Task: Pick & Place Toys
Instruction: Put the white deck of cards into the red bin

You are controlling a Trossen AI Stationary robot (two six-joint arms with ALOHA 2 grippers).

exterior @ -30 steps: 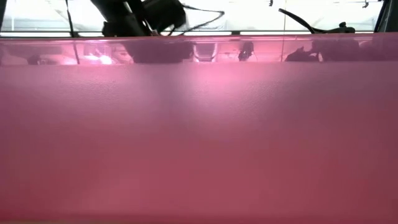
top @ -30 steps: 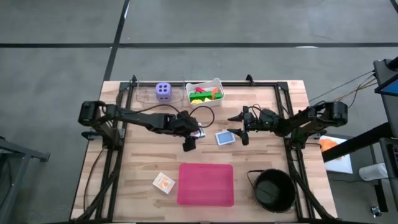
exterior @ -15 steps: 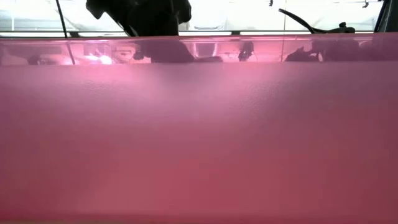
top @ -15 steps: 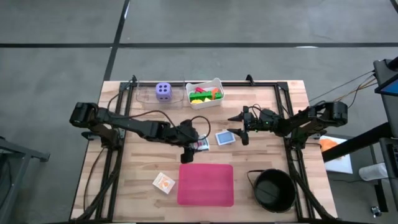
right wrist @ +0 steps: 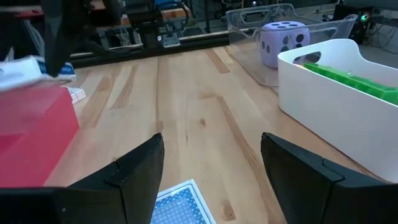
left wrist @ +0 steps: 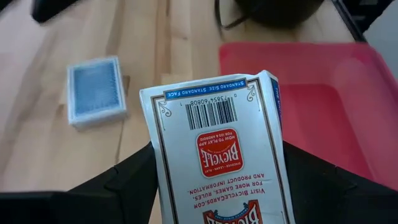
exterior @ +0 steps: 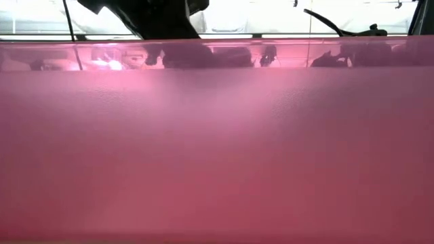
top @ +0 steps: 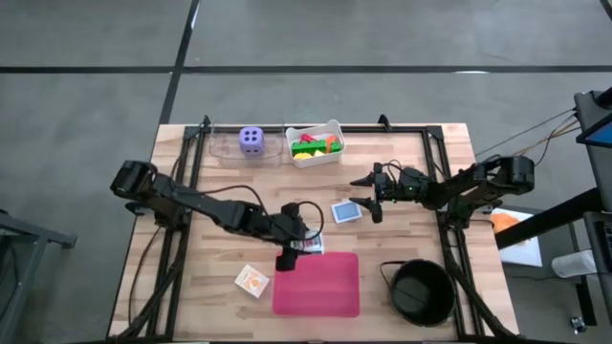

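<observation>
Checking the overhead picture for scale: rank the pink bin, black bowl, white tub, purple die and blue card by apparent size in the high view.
1. pink bin
2. black bowl
3. white tub
4. purple die and blue card: look alike, not ranked.

Likely robotics lab: framed wooden bench [top: 402, 258] on bare concrete floor [top: 96, 96], cabling.

The side of a pink bin [exterior: 217, 149] fills nearly the whole frame, from its top edge near 12 o'clock down to 6 o'clock, its surface finely textured and blurred up close. Above that edge, at about 11 o'clock, a dark arm [exterior: 146, 10] hangs in silhouette against a bright background. A thin dark shape [exterior: 339, 27] juts in at about 1 o'clock. Dim reflections line the bin's glossy top strip.
</observation>
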